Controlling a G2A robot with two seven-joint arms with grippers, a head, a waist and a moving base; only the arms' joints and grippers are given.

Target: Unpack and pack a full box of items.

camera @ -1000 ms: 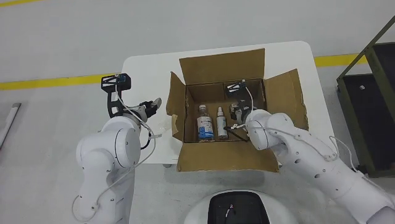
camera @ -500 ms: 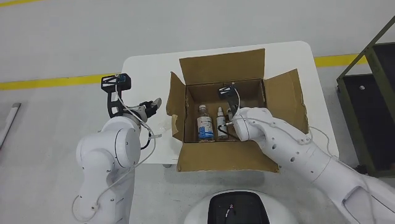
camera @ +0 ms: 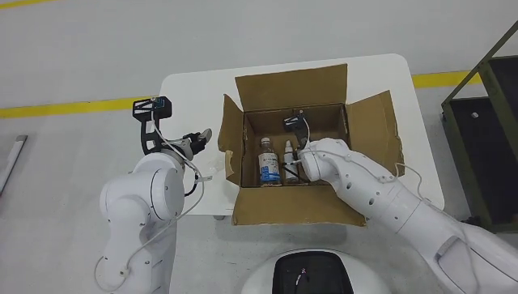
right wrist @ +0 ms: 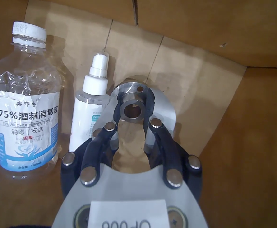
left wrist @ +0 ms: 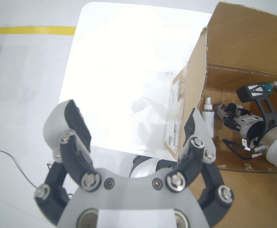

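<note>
Top view: a white table (camera: 194, 91) carries an open cardboard box (camera: 291, 87) with all four flaps folded outward. The left arm stands outside the box, over the table's left edge. The right arm reaches down into the box from the near side.

Left gripper (left wrist: 131, 112): its ribbed pads are spread wide apart, with nothing between them. It hangs just beside the box's left wall.

Contents, by size: a large bottle (right wrist: 24, 110), clear with a white cap and a blue-and-white label, lies on the box floor against the left side. A slim spray bottle (right wrist: 88, 110) lies just beside it, parallel and apart from it. A metal flanged part (right wrist: 162, 110), a silver disc with a bored hub, is carried low in the box just beside the spray bottle.

Right gripper (right wrist: 132, 115): its fingers are clamped on the hub of the metal flanged part. Whether the part touches the floor or the spray bottle cannot be told.

Change over the last second: the right arm has swung leftward across the box interior, from the right-hand part of the floor to a position next to the spray bottle, and most of that travel came in the first half-second. The two bottles, the box flaps and the left arm are unchanged.

Reading: the part now sits in line with the bottles, so this is probably a packing step. Release is likely next, with floor space remaining to the right for further items.
</note>
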